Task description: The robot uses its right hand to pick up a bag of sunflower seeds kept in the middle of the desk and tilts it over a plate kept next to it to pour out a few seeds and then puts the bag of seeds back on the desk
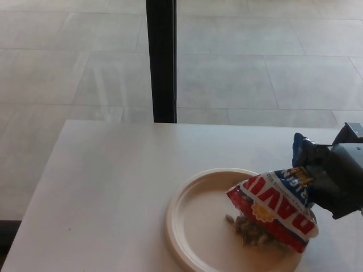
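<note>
My right hand (336,177) comes in from the right edge and is shut on a red, white and blue bag of sunflower seeds (273,205). The bag is tipped over to the left, its open end low over the right part of a cream plate (195,218). A small heap of seeds (252,233) lies on the plate just under the bag's mouth, partly hidden by the bag. The plate sits on the white desk (108,187), right of centre near the front edge. My left hand does not show.
A black vertical post (161,59) stands behind the desk's far edge. Grey floor tiles (255,62) lie beyond. The desk's left half holds nothing else in view.
</note>
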`<state>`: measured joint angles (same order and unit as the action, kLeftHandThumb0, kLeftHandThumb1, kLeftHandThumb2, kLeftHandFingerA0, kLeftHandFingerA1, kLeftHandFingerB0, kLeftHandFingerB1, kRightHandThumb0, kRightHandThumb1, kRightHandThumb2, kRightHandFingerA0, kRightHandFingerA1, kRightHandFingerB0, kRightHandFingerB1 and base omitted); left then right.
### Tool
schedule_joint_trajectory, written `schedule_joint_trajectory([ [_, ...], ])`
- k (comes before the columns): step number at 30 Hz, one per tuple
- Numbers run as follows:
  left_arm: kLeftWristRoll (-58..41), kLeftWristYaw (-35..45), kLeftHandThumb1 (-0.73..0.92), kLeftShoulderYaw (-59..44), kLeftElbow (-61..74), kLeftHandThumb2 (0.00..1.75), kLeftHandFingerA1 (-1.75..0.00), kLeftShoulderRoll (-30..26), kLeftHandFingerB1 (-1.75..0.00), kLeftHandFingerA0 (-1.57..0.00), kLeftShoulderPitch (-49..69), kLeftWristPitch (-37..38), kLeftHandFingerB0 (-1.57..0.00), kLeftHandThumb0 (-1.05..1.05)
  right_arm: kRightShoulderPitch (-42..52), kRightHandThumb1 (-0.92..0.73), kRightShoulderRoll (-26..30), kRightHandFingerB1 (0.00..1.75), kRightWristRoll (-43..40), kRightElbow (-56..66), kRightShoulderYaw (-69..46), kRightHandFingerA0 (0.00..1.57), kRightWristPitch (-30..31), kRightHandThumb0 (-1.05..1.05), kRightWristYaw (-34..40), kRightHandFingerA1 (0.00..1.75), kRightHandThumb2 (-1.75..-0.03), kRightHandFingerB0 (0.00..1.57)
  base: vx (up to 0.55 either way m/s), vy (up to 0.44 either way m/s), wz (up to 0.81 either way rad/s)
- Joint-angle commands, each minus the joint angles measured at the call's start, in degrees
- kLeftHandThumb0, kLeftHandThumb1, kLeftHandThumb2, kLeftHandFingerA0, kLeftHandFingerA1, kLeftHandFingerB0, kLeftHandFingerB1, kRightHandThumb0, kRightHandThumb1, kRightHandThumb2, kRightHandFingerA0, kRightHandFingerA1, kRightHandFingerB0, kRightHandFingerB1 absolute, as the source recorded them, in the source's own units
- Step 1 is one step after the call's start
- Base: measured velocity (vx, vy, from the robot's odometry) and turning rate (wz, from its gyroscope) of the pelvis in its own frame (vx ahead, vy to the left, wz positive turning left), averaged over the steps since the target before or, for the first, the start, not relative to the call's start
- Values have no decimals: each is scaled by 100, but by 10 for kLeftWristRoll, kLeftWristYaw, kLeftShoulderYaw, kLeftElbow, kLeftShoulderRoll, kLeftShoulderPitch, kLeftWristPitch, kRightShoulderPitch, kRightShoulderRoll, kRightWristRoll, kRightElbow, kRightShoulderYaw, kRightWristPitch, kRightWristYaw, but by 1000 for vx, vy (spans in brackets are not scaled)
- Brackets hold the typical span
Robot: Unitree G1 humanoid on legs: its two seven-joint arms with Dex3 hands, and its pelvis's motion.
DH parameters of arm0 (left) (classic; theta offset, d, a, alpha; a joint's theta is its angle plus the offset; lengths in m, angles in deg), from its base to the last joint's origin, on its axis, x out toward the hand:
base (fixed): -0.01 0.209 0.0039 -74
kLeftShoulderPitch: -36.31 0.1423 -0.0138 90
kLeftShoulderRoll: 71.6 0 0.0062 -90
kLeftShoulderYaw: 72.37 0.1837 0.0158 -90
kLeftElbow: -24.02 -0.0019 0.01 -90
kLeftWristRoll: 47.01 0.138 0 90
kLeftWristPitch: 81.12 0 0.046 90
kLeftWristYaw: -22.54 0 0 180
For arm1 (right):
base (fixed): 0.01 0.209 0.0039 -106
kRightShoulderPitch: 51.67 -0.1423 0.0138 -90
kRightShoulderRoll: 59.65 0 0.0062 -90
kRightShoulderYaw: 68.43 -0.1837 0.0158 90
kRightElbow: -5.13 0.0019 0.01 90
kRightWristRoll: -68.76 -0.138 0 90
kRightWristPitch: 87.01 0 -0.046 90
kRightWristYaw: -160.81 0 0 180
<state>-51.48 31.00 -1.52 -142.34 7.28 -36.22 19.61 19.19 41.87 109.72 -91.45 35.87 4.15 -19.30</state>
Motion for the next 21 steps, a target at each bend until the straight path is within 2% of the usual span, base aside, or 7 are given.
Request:
schedule_joint_trajectory([
  [1, 4, -6, 69, 1, 1, 61, -64, -11, -47, -68, 4, 1, -59, -73, -9, -50, 0, 118, 7, 12, 0, 96, -10, -29, 8, 175, -99, 87, 0, 0, 0],
  [5, 0, -1, 68, -1, 3, 60, -64, -12, -45, -67, 5, -2, -54, -76, -8, -53, 2, 94, 13, 21, 3, 94, -7, -29, 0, 175, -97, 89, 0, 0, 0],
  [8, -3, 3, 69, -5, 2, 60, -64, -11, -47, -68, 6, 1, -58, -73, -9, -50, -1, 115, 10, 17, 1, 92, -11, -27, 8, 175, -101, 85, 0, 0, 0],
  [14, 4, 2, 70, 2, 3, 61, -64, -13, -47, -67, 7, 2, -57, -74, -15, -51, -2, 112, 8, 17, -3, 93, -8, -26, 5, 175, -94, 86, 0, 0, 0],
  [17, 10, -6, 71, 8, 1, 61, -66, -13, -47, -70, 10, 4, -59, -75, -13, -46, -5, 157, 3, 18, -5, 91, -13, -24, 10, 175, -106, 75, 0, 0, 0],
  [19, -1, -4, 69, 0, 0, 61, -67, -11, -47, -68, 8, -4, -58, -74, -11, -50, -8, 119, 5, 23, -7, 91, 12, -26, -5, 175, -100, 85, 0, 0, 0],
  [21, -3, -2, 70, -2, -1, 62, -64, -11, -46, -66, 8, -5, -55, -75, -8, -48, -11, 133, 4, 24, -10, 103, 19, -17, -4, 175, -102, 80, 0, 0, 0],
])
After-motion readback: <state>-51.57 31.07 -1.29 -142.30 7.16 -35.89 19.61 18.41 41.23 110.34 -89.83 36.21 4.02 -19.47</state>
